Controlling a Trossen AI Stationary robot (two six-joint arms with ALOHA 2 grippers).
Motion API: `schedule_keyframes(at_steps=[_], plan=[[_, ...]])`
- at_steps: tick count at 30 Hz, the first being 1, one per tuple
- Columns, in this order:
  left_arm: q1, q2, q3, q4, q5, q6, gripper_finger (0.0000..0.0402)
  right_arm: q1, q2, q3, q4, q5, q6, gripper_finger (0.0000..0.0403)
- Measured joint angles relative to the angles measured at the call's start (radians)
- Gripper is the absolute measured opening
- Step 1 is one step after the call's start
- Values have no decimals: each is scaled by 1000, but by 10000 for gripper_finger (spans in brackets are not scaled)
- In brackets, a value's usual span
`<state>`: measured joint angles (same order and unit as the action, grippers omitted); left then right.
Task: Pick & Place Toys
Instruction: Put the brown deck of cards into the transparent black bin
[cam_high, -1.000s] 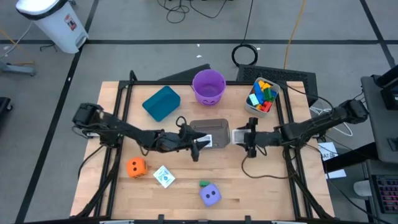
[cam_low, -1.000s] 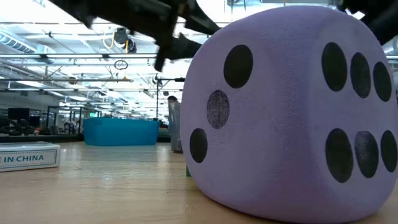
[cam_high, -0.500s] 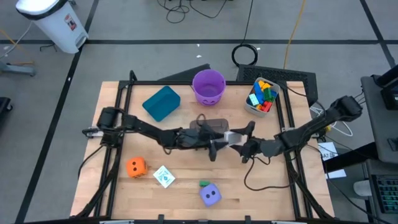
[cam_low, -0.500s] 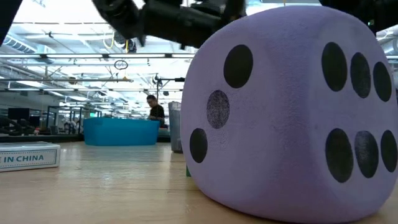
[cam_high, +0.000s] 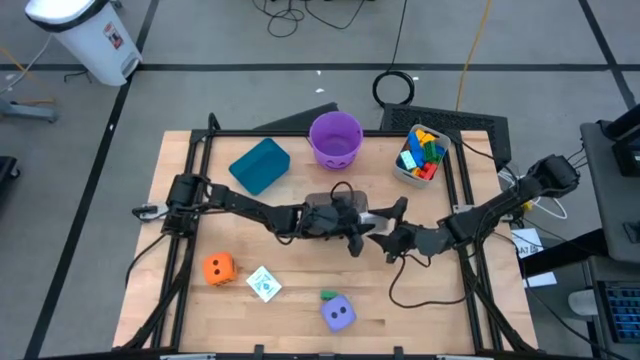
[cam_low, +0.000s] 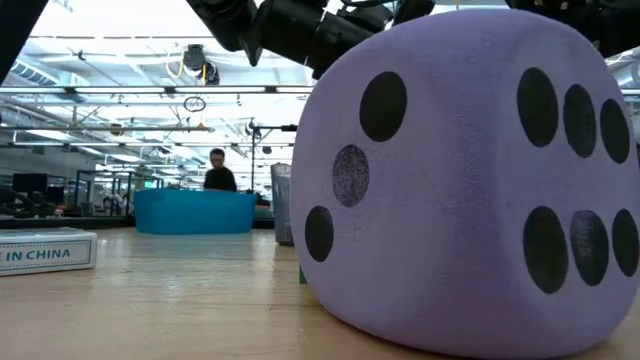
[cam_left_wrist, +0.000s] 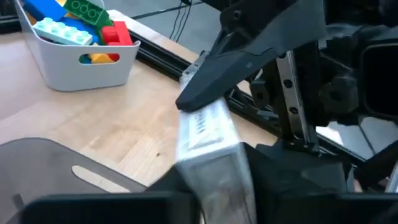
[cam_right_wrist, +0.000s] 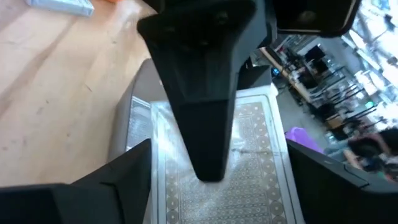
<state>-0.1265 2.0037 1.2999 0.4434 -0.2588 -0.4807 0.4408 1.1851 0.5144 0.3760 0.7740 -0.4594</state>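
left gripper (cam_high: 362, 232) and right gripper (cam_high: 385, 236) both clamp a wrapped card pack (cam_left_wrist: 208, 146), half hidden.

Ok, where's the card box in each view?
High: card box near the front edge, between the two dice.
Low: far left.
Left wrist: not in it.
Right wrist: top-left corner.
Shared landmark: purple die, front centre in high, filling the right of low.
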Motion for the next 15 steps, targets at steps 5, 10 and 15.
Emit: schedule_keyframes(at_steps=[5,10,15], plan=[[-3,-11,0,-21,41,89,71,11,0,0,1,-15,88,311],[-3,-74,-46,-49,45,80,71,60,-35,1,-13,77,98,317],[-3,-172,-189,23,23,57,71,127,-100,1,-26,216,62,311]])
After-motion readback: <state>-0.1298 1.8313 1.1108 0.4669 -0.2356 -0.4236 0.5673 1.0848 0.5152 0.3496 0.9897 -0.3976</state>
